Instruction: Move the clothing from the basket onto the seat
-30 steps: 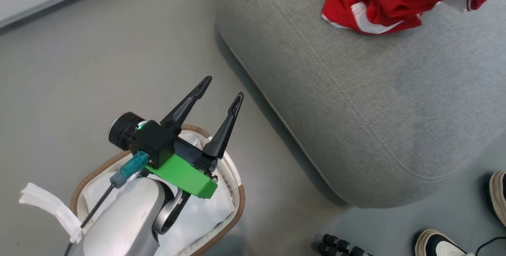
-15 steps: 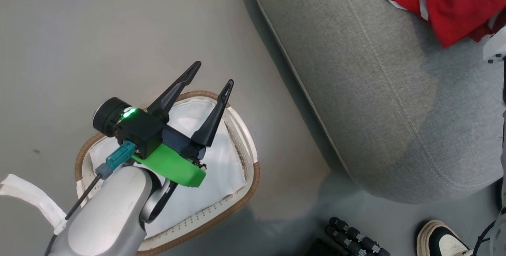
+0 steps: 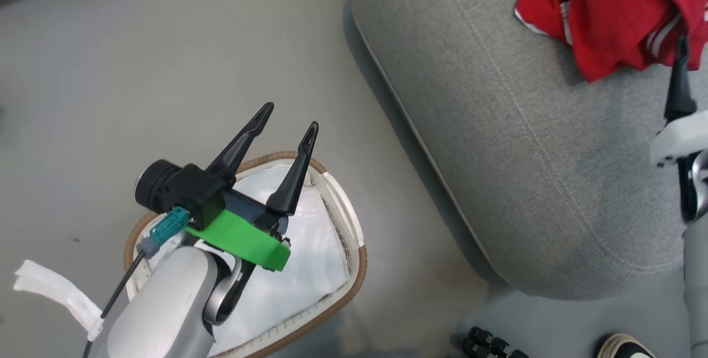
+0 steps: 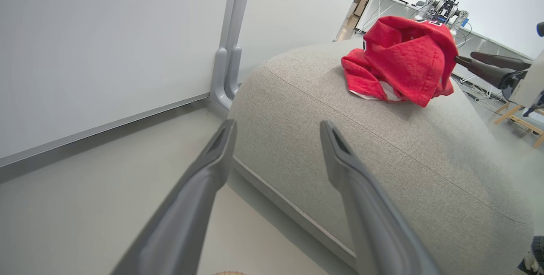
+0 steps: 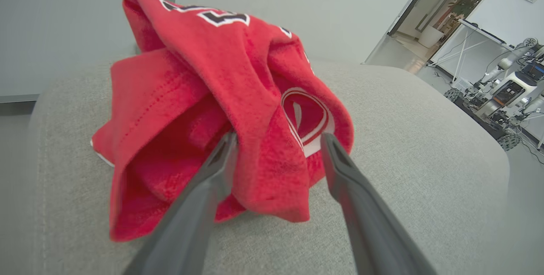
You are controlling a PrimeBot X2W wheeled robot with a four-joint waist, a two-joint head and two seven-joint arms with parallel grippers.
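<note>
The crumpled red fabric clothing (image 5: 238,109) with white trim lies heaped on the grey woven-upholstery seat (image 3: 525,153), so delivery appears complete. The right gripper (image 5: 277,137) straddles one fold, fingers apart, gripping nothing. The left gripper (image 3: 291,115), fingers apart, hovers over the oval white brown-rimmed basket (image 3: 360,258).

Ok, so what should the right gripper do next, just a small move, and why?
Probably draw the right gripper straight back off the clothing. It stands open with a red fold loosely between its fingers, the pile rests on the seat, and what shows of the basket is white liner, so nothing seems left to carry.
</note>
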